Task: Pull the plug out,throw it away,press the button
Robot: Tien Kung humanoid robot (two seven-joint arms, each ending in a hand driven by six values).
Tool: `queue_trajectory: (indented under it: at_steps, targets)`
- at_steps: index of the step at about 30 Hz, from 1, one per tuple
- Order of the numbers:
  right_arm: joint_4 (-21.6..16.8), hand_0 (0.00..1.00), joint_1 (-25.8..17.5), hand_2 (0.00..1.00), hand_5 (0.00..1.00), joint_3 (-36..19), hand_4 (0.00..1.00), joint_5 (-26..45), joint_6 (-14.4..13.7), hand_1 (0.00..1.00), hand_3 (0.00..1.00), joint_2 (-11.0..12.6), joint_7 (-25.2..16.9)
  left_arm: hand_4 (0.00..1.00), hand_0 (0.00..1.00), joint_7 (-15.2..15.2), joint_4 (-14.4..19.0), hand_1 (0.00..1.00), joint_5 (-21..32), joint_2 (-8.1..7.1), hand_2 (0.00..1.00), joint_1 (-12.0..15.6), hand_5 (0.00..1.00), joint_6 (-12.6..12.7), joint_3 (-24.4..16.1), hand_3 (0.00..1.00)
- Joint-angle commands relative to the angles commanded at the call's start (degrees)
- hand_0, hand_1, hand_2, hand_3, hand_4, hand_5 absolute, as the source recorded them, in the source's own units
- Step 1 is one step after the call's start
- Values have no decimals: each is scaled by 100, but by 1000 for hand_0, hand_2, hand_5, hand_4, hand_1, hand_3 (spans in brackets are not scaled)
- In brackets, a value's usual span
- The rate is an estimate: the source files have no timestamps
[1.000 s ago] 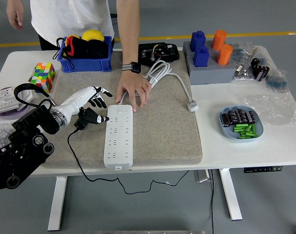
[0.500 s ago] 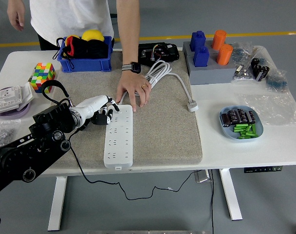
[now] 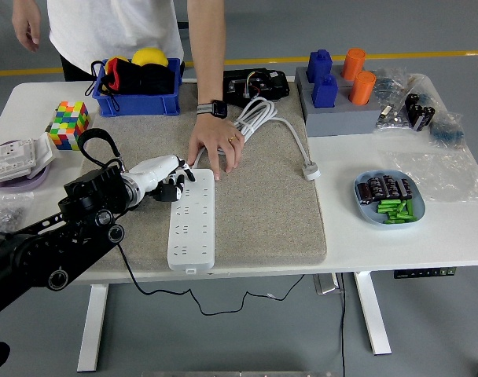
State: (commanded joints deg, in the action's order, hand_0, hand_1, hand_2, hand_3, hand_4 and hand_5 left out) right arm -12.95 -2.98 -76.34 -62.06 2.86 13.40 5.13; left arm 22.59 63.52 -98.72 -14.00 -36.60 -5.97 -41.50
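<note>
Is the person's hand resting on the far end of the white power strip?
Yes, the person's hand lies with its fingers on the far end of the white power strip, next to the robot's left hand.

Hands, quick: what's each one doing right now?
Left hand: fingers curled at the power strip's left edge; grasp cannot be told.
Right hand: not in view.

Left arm point(image 3: 58, 236) enters from lower left, reaching forward and right over the table. Left hand point(image 3: 162, 178), white-shelled with black fingertips, has fingers curled downward, palm down. Whether it grips anything is unclear. Right arm out of view.
</note>
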Motion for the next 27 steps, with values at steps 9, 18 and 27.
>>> queue_trajectory:
  at_steps: [9, 18, 27]
  targets:
    - [2, 733, 6, 660, 597, 3, 744, -3, -1, 678, 632, 2, 0, 39, 62, -62, -184, 9, -46, 81, 156, -22, 2, 58, -18, 676]
    - [12, 733, 14, 659, 597, -34, 744, -10, -3, 678, 632, -6, 2, 44, 62, -100, -199, 10, -26, 96, 154, -60, 2, 103, 47, 671]
    - [-1, 733, 29, 660, 597, -46, 744, -12, 2, 678, 632, -18, 2, 45, 61, -173, -259, 9, -39, 220, 155, -102, 2, 199, 68, 668]
